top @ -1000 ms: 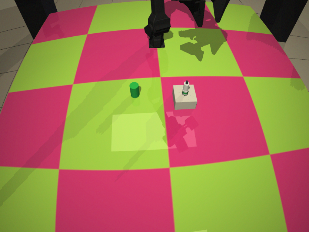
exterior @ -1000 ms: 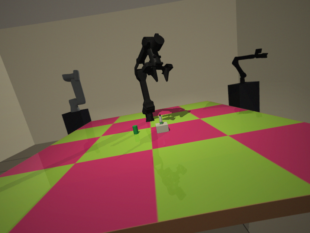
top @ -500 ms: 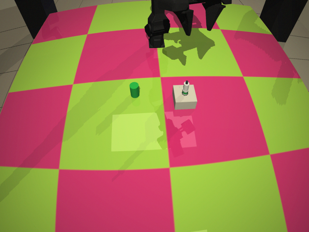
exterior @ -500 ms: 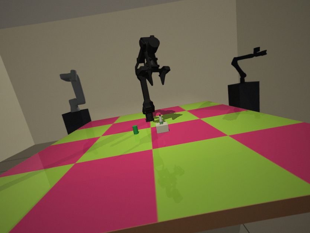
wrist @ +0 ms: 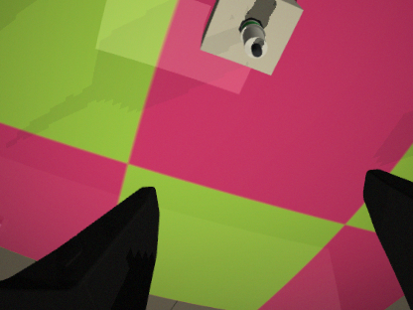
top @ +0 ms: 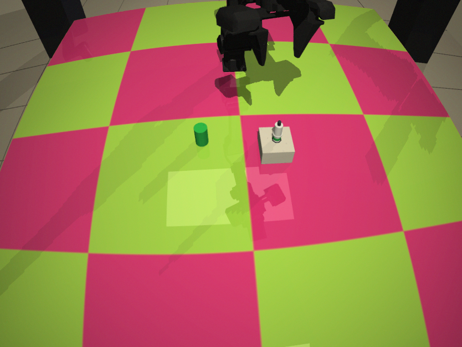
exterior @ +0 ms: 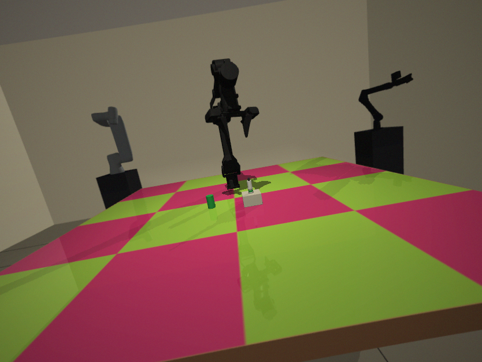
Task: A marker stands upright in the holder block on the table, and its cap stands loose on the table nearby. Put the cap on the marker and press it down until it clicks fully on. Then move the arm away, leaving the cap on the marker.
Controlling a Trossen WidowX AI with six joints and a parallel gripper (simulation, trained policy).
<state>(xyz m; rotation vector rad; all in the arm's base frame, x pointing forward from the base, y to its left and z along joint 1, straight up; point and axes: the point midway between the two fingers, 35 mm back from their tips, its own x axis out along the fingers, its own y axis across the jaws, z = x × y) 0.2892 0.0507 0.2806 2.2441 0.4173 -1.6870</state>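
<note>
Two fingers of the claw (top: 280, 60) (exterior: 236, 136) (wrist: 261, 180) stand wide apart with nothing between them, up at the top of the overhead frame, right of its middle. From where I stand, the green cap (top: 201, 134) (exterior: 210, 202) is what matters: upright on the table, left of centre in the overhead frame, so it lies below and to the left of the claw there. Its long axis runs straight up. The wrist view misses it altogether, showing instead the bare marker (top: 277, 130) (exterior: 249, 184) (wrist: 253, 37) in its pale block (top: 277, 157) (exterior: 252, 199) (wrist: 278, 47) near the upper edge. With only one arm to do it, I'd say the claw must swing toward the frame's left and descend, fingers either side of that upright cylinder, without brushing the marker.
</note>
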